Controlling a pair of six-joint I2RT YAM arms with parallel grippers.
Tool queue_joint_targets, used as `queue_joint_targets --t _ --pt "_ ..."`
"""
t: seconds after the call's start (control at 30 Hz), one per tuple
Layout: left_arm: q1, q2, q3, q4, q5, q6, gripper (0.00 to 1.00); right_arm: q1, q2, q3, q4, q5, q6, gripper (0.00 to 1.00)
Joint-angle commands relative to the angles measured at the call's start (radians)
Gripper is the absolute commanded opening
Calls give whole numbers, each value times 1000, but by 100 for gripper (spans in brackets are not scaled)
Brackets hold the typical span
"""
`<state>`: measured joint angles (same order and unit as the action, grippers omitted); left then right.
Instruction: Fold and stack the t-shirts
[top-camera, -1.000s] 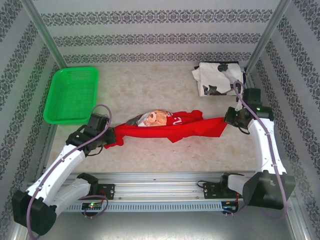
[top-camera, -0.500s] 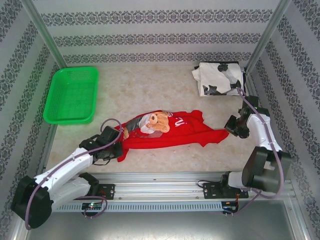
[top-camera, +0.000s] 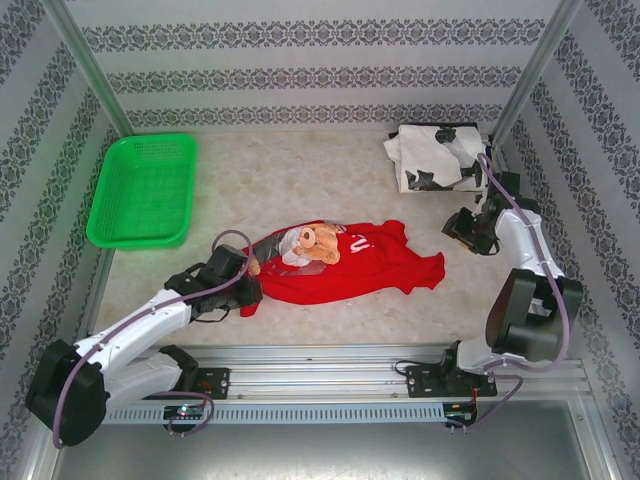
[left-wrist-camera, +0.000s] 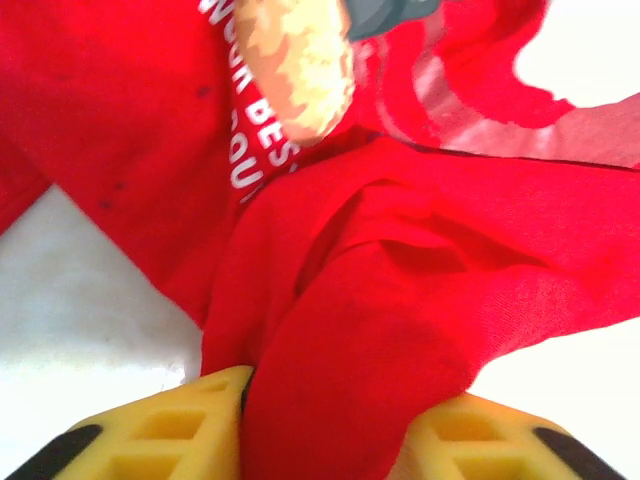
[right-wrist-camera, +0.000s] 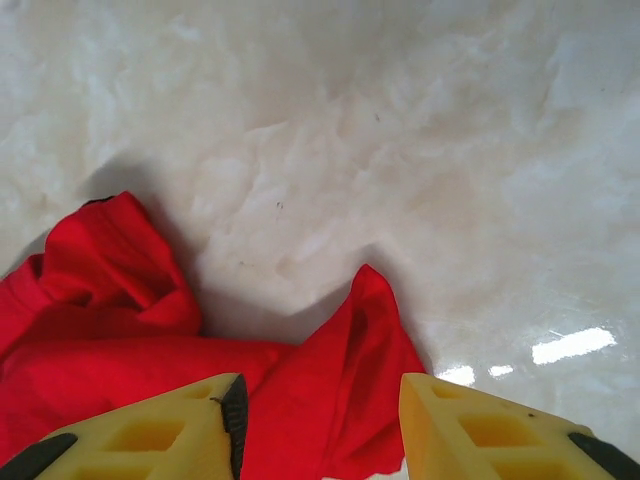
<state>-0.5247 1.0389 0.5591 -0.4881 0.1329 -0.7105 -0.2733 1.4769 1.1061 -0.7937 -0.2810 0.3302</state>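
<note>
The table carries a green basket well left of the red t-shirt, which lies crumpled mid-table. The white t-shirt sits beyond its right end. The left gripper is at its left end, and the wrist view shows 2 fingers straddling bunched cloth, grip unclear. The right gripper, beside its right tip, gapes empty.

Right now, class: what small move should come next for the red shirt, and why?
Probably lower the right fingers onto the edge of the red shirt and grip it, to flatten it: the shirt lies crumpled, and those fingers stand open with cloth showing between them.
</note>
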Motion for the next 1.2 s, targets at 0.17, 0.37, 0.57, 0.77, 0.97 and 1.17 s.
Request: queue_joint_targets --t 0.17,0.37,0.57,0.77,0.97,1.17 --pt "-15 -33 50 23 -14 53 58 -47 -32 -88 7 -60 8 50" --pt "-6 -62 86 -23 -49 82 72 -35 166 11 15 -128 46 48" --pt "34 -105 133 -79 -83 98 85 -8 290 73 -12 -86 65 45" --pt "125 -120 172 -167 -66 114 90 30 391 138 -31 -54 79 43" --pt "168 -160 174 -251 -53 86 97 63 439 126 -44 13 73 42" --pt "187 -209 161 -310 -59 58 97 64 429 111 -63 68 54 41"
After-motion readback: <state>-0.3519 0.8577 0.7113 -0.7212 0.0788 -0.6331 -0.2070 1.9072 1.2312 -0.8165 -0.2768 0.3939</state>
